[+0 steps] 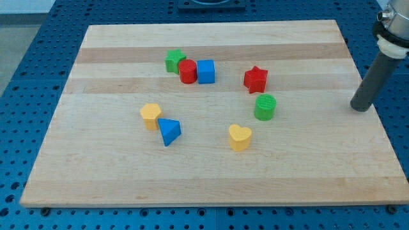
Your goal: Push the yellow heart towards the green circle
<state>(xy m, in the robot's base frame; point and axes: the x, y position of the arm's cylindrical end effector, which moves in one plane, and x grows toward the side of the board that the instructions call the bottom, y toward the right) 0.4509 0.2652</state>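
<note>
Pale wood-grain tabletop (pixel 211 182), plank seams visible, on a blue perforated base (pixel 25 57). Landmark: green circle (pixel 265 107), a ribbed-looking short cylinder.

Going left to right: yellow block (pixel 151 116), roughly hexagonal, well to the circle's left; blue triangle (pixel 169 131) touching that yellow block's lower right. Green star (pixel 174 61), red cylinder (pixel 188 71) and blue cube (pixel 206 71) packed in a row, up and left of the circle. Yellow heart (pixel 240 137), smooth plastic, sits near the circle, below and to its left, apart with bare wood between. Red star (pixel 255 79) just above the circle.

Tip (pixel 361 108): matte dark rod, round, at the tabletop's right edge, well right of the circle, touching no block.

No jaws on this arm, so their state cannot be told.

Open wood all along the bottom edge and between circle and tip.
</note>
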